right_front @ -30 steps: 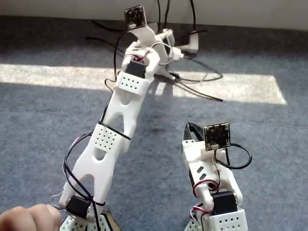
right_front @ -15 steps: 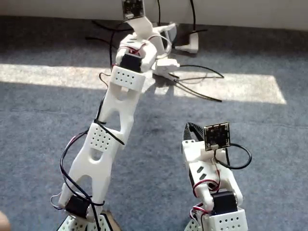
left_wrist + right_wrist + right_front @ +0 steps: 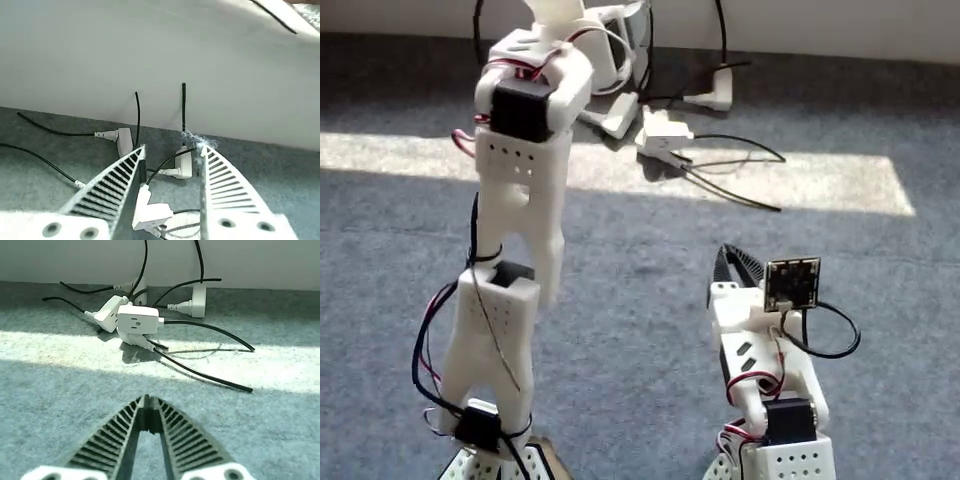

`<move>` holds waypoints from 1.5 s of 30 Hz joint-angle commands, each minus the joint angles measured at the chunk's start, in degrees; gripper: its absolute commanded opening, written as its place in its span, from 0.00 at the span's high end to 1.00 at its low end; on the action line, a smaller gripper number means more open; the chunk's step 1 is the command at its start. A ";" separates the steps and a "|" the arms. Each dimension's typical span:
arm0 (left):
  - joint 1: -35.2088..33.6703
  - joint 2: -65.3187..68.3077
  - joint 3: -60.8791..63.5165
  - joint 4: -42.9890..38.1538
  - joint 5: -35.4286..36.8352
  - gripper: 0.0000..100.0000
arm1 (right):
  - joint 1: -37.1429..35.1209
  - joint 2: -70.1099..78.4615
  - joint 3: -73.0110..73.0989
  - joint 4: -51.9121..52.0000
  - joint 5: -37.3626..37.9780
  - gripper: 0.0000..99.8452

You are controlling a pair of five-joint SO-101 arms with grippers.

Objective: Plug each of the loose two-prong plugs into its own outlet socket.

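Two white outlet blocks lie together on the grey carpet near the wall: one (image 3: 138,319) faces my right wrist camera with its slots showing (image 3: 665,134), and the other (image 3: 107,313) is tilted beside it (image 3: 620,116). A white two-prong plug (image 3: 198,300) on a black cord rests by the wall (image 3: 714,100) (image 3: 183,163). A second white plug (image 3: 123,141) lies further along the wall. My left gripper (image 3: 172,148) hangs open above the outlet block (image 3: 152,213), holding nothing (image 3: 623,32). My right gripper (image 3: 147,401) is shut and empty, low over the carpet well short of the blocks (image 3: 734,266).
Black cords (image 3: 200,372) trail across the sunlit strip of carpet (image 3: 820,185) from the blocks. The white wall (image 3: 160,60) runs right behind the plugs. Bare carpet (image 3: 650,290) separates the right arm from the outlet cluster.
The left arm has risen and swung left, off the outlet cluster. The right arm shifted slightly right. A hand at the lower left edge has gone.
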 commanded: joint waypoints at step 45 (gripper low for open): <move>4.44 -111.43 79.52 20.22 -4.22 0.99 | 4.79 -1.19 7.52 30.02 -3.69 0.99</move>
